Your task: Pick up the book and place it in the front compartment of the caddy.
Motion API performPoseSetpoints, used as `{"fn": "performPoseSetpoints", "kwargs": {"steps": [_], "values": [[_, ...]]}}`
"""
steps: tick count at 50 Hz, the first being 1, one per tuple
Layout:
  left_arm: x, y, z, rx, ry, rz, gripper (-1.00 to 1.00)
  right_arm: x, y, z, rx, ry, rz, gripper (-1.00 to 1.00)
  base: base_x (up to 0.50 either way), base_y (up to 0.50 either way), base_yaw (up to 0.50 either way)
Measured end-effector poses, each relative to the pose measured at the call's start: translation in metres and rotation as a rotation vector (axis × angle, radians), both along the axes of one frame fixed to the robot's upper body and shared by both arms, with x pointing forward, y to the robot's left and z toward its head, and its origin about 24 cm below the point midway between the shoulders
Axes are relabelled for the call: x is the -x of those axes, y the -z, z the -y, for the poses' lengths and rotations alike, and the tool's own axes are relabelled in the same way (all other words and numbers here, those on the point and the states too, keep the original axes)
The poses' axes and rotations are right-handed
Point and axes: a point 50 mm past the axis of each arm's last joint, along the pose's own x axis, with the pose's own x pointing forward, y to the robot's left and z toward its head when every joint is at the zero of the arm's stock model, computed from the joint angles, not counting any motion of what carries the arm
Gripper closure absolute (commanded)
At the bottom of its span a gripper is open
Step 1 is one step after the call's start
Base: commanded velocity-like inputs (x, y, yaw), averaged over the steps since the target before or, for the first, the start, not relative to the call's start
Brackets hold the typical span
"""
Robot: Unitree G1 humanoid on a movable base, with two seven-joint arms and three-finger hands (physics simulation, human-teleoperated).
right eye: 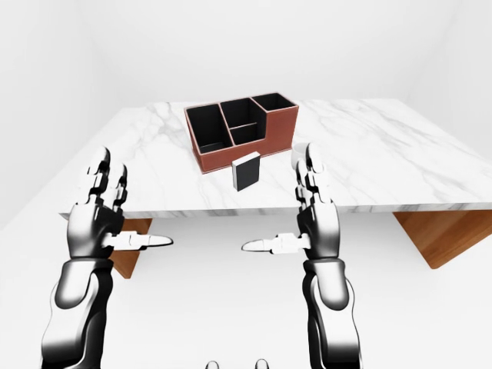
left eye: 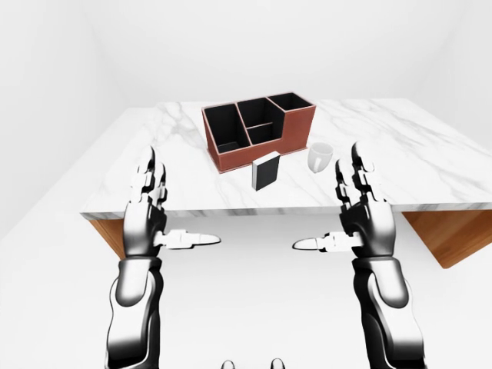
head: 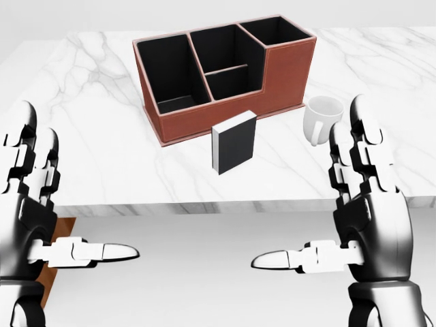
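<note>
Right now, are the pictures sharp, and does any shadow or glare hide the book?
Head view: sharp, evenly lit, no glare; the book shows clearly, though the caddy compartments are very dark. Left-eye view: sharp too, things only smaller. Right-eye view: right hand hides the mug.

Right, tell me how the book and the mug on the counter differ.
The book is black with a white edge; the mug is all white. The book is a flat-sided block standing upright on one edge; the mug is round, standing mouth up with a handle on its side. In the head view the book stands below the middle of the caddy; the mug sits by the caddy's right end. Both rest on the marble counter, and neither hand touches them.
</note>
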Motion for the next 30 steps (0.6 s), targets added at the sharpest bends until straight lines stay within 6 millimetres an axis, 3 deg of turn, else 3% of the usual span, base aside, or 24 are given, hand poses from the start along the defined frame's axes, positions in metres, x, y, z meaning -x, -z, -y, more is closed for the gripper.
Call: {"fn": "performPoseSetpoints", "kwargs": {"steps": [6,30], "values": [[-0.0008,-0.0024,-0.0023,0.001,-0.006,0.01,-0.99,0.0005,-0.0021,0.0001,0.004,0.004,0.01,-1.0,0.0,0.0,0.0],[-0.0013,-0.007,-0.0064,-0.001,-0.016,0.029,-1.0,0.0045,-0.0044,-0.0038,0.021,-0.029,0.021,-1.0,0.5,-0.04,0.0]]}}
